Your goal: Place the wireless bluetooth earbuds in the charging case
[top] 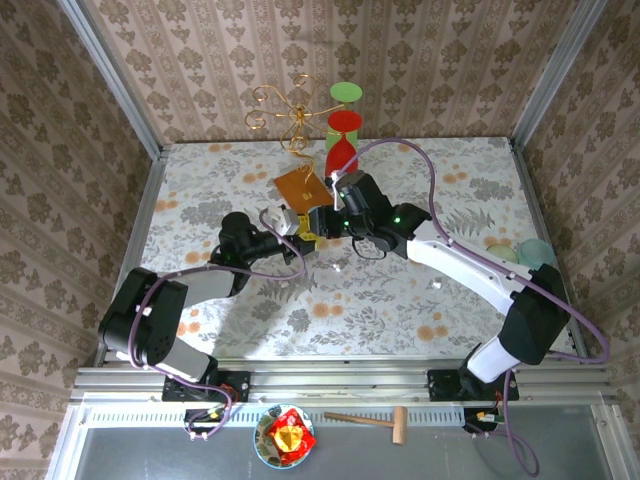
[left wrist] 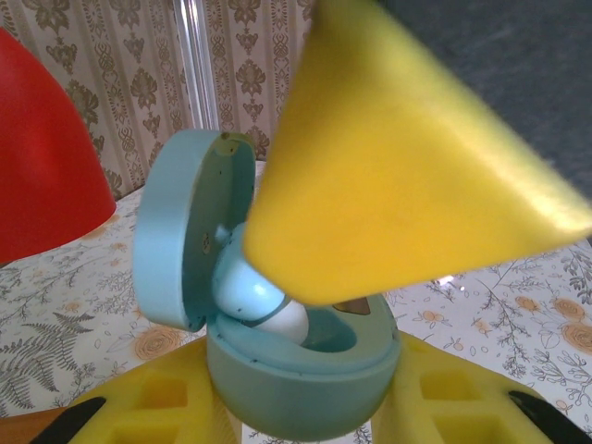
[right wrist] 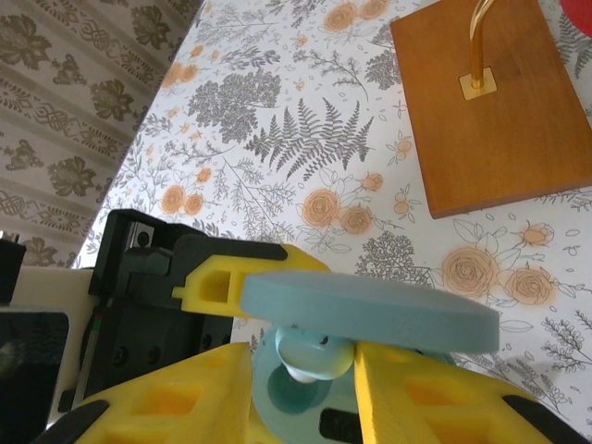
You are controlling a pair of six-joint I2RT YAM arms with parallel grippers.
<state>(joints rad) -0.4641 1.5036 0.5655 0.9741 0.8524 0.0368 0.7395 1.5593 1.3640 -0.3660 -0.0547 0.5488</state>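
My left gripper (left wrist: 301,412) is shut on the light blue charging case (left wrist: 296,375), its yellow fingers (left wrist: 139,407) against both sides. The case's lid (left wrist: 180,240) stands open. A light blue earbud (right wrist: 314,351) with a white tip hangs over the case's socket (right wrist: 294,400), tip down, touching the rim. My right gripper (right wrist: 305,388) is part open around that earbud, and one of its yellow fingers (left wrist: 398,176) hides the top of the bud in the left wrist view. Both grippers meet mid-table, left gripper (top: 298,238) and right gripper (top: 318,222).
A wooden base (right wrist: 499,102) with a gold wire stand (top: 290,110) lies just behind the grippers, with a red and green hourglass shape (top: 344,130) beside it. Two small white bits (top: 337,267) (top: 437,285) lie on the floral cloth. Pale round cases (top: 525,252) sit at the right edge.
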